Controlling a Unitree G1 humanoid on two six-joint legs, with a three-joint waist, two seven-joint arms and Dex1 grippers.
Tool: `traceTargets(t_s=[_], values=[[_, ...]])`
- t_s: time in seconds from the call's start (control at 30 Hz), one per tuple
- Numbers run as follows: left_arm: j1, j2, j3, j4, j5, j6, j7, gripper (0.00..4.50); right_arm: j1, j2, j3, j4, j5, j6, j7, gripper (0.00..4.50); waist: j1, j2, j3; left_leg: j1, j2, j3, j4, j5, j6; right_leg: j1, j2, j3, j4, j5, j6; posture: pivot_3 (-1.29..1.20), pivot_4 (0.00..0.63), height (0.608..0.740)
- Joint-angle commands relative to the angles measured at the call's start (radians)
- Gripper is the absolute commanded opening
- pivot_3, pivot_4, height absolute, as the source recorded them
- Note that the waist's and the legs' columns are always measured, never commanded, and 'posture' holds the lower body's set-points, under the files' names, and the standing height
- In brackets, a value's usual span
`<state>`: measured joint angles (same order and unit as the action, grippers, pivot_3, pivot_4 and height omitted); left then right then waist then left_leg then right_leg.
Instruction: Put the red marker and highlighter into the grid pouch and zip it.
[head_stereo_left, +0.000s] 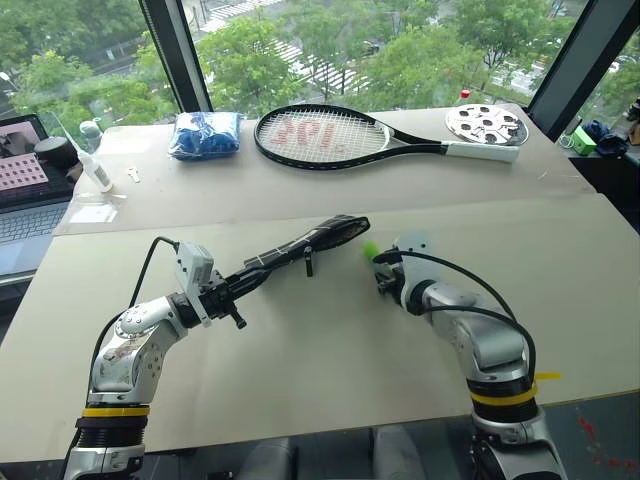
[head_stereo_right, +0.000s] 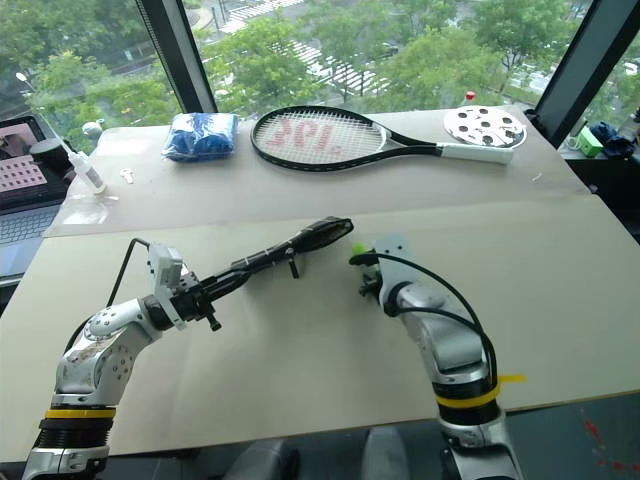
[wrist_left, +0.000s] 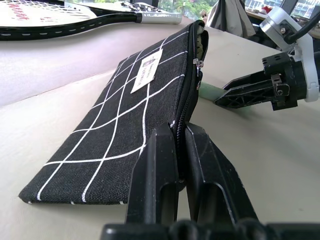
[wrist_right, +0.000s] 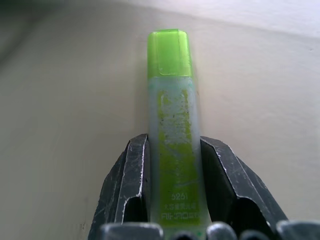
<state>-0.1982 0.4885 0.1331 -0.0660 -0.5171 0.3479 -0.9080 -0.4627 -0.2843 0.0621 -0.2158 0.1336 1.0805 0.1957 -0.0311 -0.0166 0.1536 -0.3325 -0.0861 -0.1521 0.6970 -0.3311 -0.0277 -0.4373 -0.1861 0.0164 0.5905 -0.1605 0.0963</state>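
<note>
Left gripper pinches the grid pouch aloft; right gripper clamps the highlighter. Cap should enter the open zipper mouth squarely before release.

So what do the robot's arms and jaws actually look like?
Both arms are rounded silver-grey metal shells with a yellow band around each. Black cables loop from forearm to wrist. The left gripper and right gripper each have a pale wrist block and two black, wedge-shaped plastic fingers.
</note>
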Motion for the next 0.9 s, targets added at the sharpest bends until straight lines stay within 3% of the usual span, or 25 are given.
traceTargets(t_s=[0.03, 0.27, 0.4, 0.53, 0.9], values=[[-0.007, 0.008, 0.019, -0.022, -0.014, -0.013, 0.001, 0.00, -0.090, -0.078, -0.059, 0.113, -0.004, -0.095, 0.054, 1.04, 0.003, 0.000, 0.000, 0.000, 0.000, 0.000, 0.000, 0.000, 0.000, 0.000, 0.000, 0.000, 0.000, 0.000, 0.000, 0.00, 0.150, 0.740], [-0.007, 0.013, 0.015, -0.024, -0.013, -0.007, -0.003, 0.00, -0.242, -0.328, 0.004, 0.182, -0.041, -0.467, 0.326, 1.04, -0.009, 0.001, 0.001, -0.004, 0.001, 0.000, -0.001, 0.001, -0.001, -0.005, 0.001, 0.000, -0.001, 0.000, 0.000, 0.00, 0.150, 0.740], [-0.013, 0.016, 0.012, -0.021, -0.013, -0.003, -0.009, 0.00, -0.208, -0.487, 0.096, 0.038, -0.046, -0.751, 0.613, 1.04, -0.014, 0.001, 0.002, -0.004, 0.002, 0.000, -0.002, 0.000, 0.000, -0.004, 0.001, 0.000, -0.005, 0.000, 0.000, 0.00, 0.150, 0.740], [-0.020, 0.015, 0.004, -0.022, -0.013, 0.003, -0.011, 0.00, -0.181, -0.599, 0.171, -0.012, -0.118, -0.925, 0.761, 1.04, -0.012, 0.001, 0.002, -0.004, 0.002, 0.000, -0.003, 0.000, 0.000, -0.004, 0.002, 0.000, -0.006, 0.000, 0.001, 0.00, 0.150, 0.740], [-0.014, 0.013, -0.016, -0.031, -0.010, 0.007, -0.015, 0.00, -0.199, -0.526, 0.216, 0.100, -0.254, -1.042, 0.746, 1.04, -0.005, 0.001, 0.002, -0.004, 0.002, 0.001, -0.002, 0.000, 0.000, -0.003, 0.002, 0.000, -0.007, 0.001, 0.001, 0.00, 0.150, 0.740]])
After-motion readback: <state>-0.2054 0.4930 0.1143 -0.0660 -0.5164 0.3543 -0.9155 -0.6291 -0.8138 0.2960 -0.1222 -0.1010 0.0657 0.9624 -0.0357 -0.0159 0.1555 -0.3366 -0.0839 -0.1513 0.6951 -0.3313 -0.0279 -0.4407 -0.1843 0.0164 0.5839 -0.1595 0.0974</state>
